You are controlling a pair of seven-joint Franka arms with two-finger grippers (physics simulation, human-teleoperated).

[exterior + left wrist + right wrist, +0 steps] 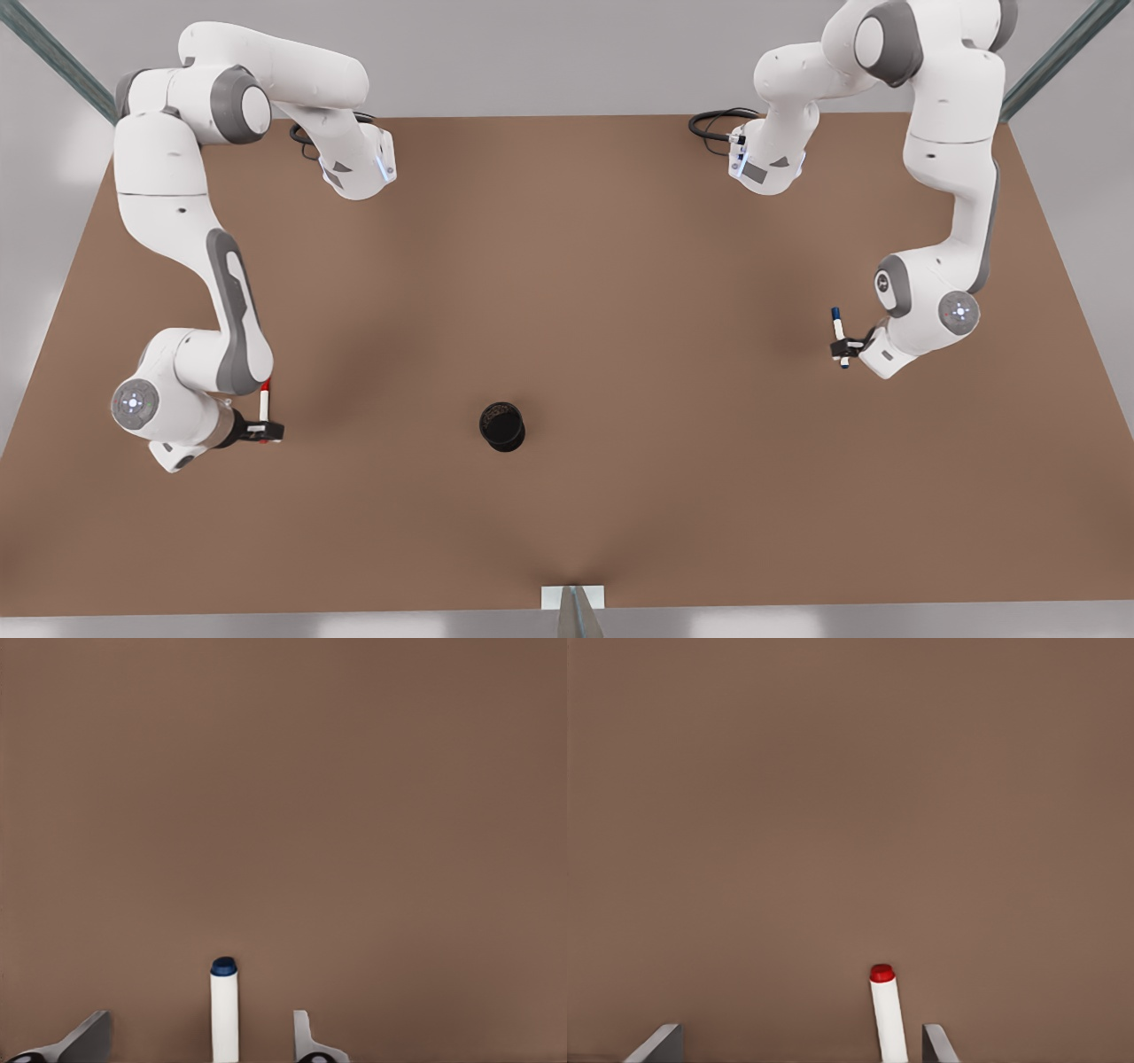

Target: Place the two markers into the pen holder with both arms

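Open around the blue-capped marker (pixel 838 337) mid-barrel at the front view's right, the left tool (pixel 844 347) mirrors the right tool (pixel 264 431) open around the red-capped marker (pixel 264 403), both light, stiff, likely slippery, well apart from the pen holder (pixel 502 426) on the bench (pixel 567 266)

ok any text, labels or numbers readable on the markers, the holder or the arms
None can be read. The blue-capped marker, the red-capped marker and the black pen holder show plain surfaces. Small grey marks on an arm's link are too blurred to read as text.
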